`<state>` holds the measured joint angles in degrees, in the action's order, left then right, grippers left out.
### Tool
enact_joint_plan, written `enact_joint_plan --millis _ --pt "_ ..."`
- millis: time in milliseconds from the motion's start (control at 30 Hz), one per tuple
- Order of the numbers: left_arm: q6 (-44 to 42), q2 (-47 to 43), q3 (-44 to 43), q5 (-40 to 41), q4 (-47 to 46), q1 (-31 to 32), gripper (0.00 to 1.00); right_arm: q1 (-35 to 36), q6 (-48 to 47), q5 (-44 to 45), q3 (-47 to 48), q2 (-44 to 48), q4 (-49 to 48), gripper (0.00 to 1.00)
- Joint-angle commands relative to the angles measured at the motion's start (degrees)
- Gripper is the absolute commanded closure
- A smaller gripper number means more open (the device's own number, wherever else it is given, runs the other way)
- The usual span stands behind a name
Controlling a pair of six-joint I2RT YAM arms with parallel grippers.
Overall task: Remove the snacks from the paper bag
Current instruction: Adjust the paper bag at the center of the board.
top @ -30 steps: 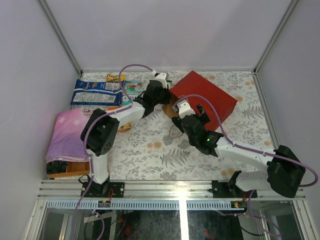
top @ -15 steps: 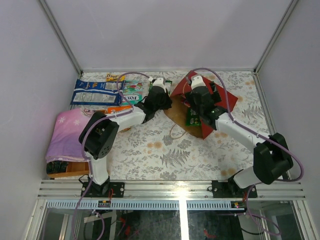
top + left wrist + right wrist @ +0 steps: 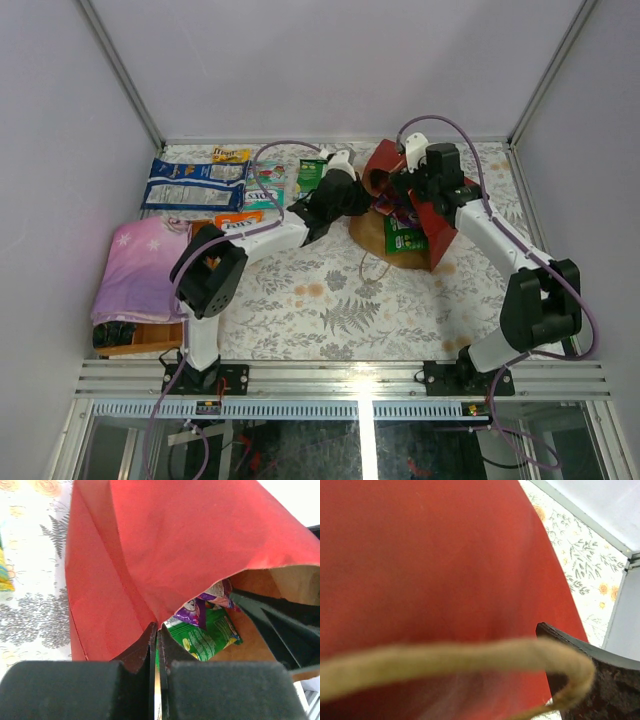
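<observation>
Finds the paper bag (image 3: 441, 226) tipped up at the table's (image 3: 330, 300) back right, with a green packet (image 3: 205, 637) and a purple packet (image 3: 192, 612) in its mouth. Shows the left gripper (image 3: 156, 630) pressed together at the red rim and the right gripper (image 3: 413, 187) spread wide beside a twine handle (image 3: 470, 655).

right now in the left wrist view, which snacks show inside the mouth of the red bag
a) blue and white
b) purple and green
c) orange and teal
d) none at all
b: a purple packet lies partly over a green packet just inside the open mouth of the paper bag, on its brown inner side.
</observation>
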<state>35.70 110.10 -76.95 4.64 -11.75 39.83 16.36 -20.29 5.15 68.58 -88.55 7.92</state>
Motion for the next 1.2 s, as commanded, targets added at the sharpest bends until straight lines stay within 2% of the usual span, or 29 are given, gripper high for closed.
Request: enact_joint_plan --millis 0,100,200,267,367,533,733,867,967,1000,1100,1167 --pt "-0.22 2.64 -2.99 -0.34 0.8 1.55 1.0 -0.21 1.42 -5.19 2.24 3.3 2.74 0.01" --pt "-1.21 3.21 -4.35 0.54 1.71 1.57 1.0 0.71 13.11 -3.4 -1.61 6.38 -2.38 0.0" --pt "-2.34 3.88 -5.71 1.23 2.91 1.56 1.0 1.49 25.8 0.75 -10.72 12.04 -9.6 0.01" --pt "-2.9 3.9 -5.72 1.53 3.2 1.58 1.0 3.19 30.31 6.52 -16.94 15.65 -11.85 0.01" --pt "-4.32 3.76 -5.34 2.96 3.85 1.56 1.0 7.03 32.11 17.06 -24.95 20.29 -12.71 0.0" --pt "-7.72 3.24 -6.24 6.78 5.84 1.43 1.0 10.4 37.18 24.68 -33.13 25.06 -13.1 0.0" --pt "-12.14 2.57 -9.04 11.5 9.23 1.37 1.0 13.64 38.62 37.79 -33.74 23.69 -8.04 0.01" --pt "-13.52 2.79 -10.21 12.89 10.5 1.15 1.0 13.92 41.98 43.2 -33.11 23.2 -3.87 0.01" --pt "-13.69 3.28 -11.07 12.36 11.0 0.91 1.0 13.88 42.01 44.98 -34.02 23.86 -5.03 0.01" --pt "-13.57 3.78 -11.44 12.08 11.34 0.91 1.0 13.86 41.62 45.49 -34.45 24.06 -5.86 0.07" --pt "-13.31 4.87 -12.52 10.83 11.82 0.9 1.0 12.87 40.51 46.17 -35.29 24.72 -8.48 0.45" --pt "-13.06 5.56 -12.99 10.29 12.0 0.83 1.0 10.2 41.09 43.7 -35.15 24.68 -9.05 0.58"
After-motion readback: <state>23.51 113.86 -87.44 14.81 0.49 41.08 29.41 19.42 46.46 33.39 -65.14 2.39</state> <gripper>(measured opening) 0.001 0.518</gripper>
